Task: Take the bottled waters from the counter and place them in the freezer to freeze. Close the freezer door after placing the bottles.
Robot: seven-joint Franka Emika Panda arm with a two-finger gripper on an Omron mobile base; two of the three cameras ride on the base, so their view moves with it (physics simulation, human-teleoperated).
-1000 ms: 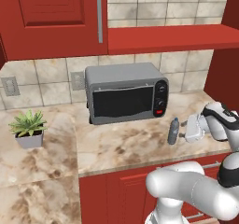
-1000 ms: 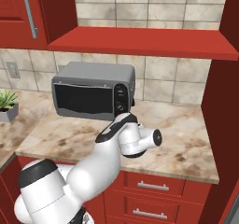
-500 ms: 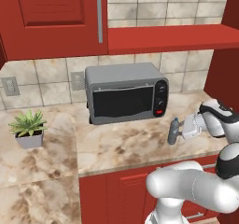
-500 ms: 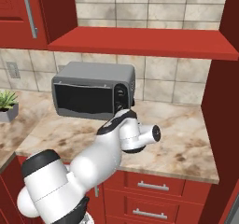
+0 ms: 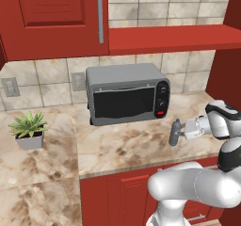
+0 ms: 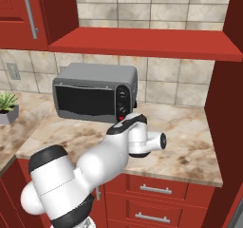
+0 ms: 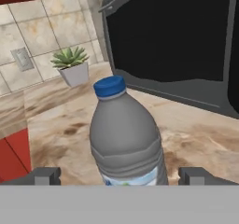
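The water bottle (image 7: pixel 127 141) is translucent grey plastic, smooth, with ribbed bands around its lower body, a glossy paper-like label and a matt blue cap. The counter (image 5: pixel 122 147) is polished marbled stone, beige veined with brown. The microwave (image 5: pixel 126 98) has a brushed grey metal casing and a dark glossy glass door. The wall tiles (image 5: pixel 52 76) look like matt mottled stone with pale grout. The cabinet fronts (image 5: pixel 47 18) are smooth red lacquer with a satin metal bar handle (image 5: pixel 100 13). The plant pot (image 5: pixel 30 140) is plain matt grey. The arm (image 6: pixel 85 165) is glossy white plastic with dark joints.
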